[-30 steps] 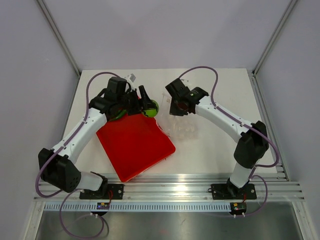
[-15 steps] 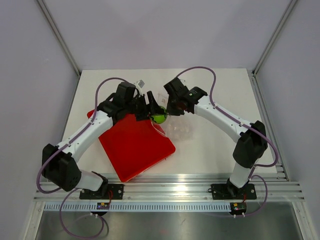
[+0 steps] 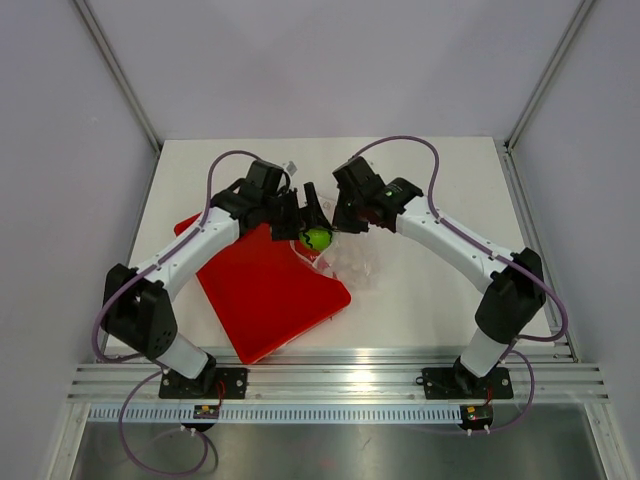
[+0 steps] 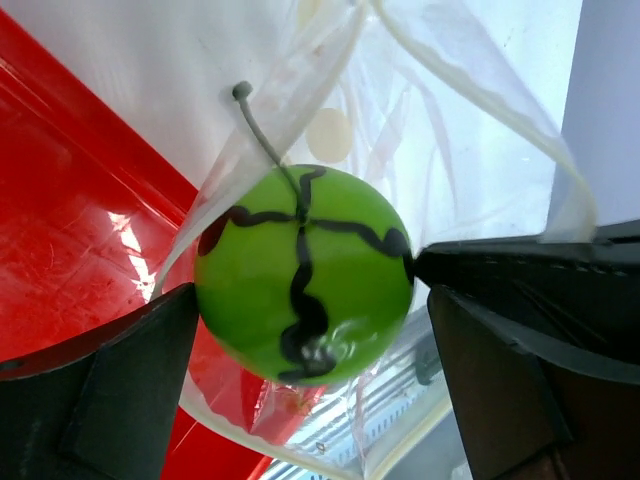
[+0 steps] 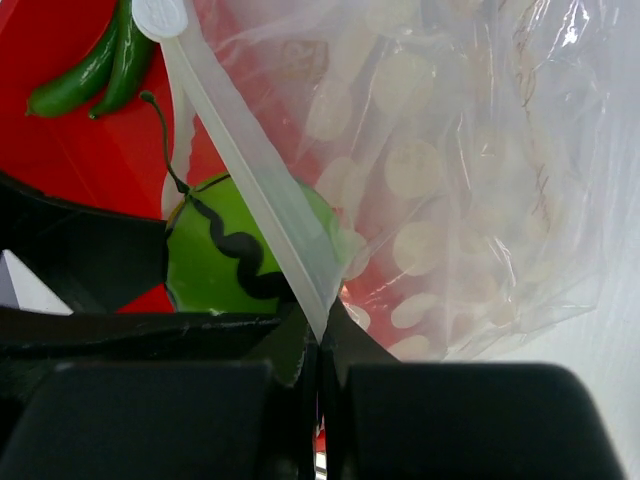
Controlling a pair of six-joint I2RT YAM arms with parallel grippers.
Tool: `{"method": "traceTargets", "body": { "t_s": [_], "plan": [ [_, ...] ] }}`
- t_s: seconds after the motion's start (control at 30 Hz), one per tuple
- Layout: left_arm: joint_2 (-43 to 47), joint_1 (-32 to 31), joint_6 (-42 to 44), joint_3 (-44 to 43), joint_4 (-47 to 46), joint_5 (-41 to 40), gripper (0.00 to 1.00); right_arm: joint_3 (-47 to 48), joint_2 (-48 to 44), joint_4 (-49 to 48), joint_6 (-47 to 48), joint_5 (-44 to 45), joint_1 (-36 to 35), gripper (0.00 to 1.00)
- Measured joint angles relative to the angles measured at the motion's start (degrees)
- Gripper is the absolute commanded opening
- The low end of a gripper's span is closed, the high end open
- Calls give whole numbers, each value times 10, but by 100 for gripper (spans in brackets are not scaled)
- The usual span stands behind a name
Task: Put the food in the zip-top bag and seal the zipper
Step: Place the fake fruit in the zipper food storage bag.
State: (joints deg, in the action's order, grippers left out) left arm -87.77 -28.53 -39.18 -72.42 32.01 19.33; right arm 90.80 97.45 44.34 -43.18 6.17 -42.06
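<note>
The left gripper (image 4: 310, 300) is letting go of the lime-green ball (image 3: 317, 238) at the open mouth of the dotted bag (image 5: 470, 200), whose zipper (image 5: 250, 180) the right gripper (image 5: 318, 345) pinches tight (the dark green pepper (image 5: 90, 75) lies on the red tray (image 3: 260, 300)).

Glossy lime fruit (image 4: 300, 275); crinkly clear plastic bag (image 5: 470, 180); shiny red tray (image 4: 70, 230).

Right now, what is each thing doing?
Ball: being released by left gripper, at the bag mouth.
Bag: mouth held open.
Zipper: unsealed, pinched by right gripper.
Pod: lying loose on the tray.
</note>
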Motion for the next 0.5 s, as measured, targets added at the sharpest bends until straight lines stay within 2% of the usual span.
{"method": "traceTargets", "body": {
  "t_s": [0.33,0.5],
  "plan": [
    [8,-3,114,-136,119,-1,99,-8,-1,3,-4,12,-1,0],
    [38,-2,157,-164,156,-4,99,-8,-1,3,-6,13,-1,0]
  ]
}}
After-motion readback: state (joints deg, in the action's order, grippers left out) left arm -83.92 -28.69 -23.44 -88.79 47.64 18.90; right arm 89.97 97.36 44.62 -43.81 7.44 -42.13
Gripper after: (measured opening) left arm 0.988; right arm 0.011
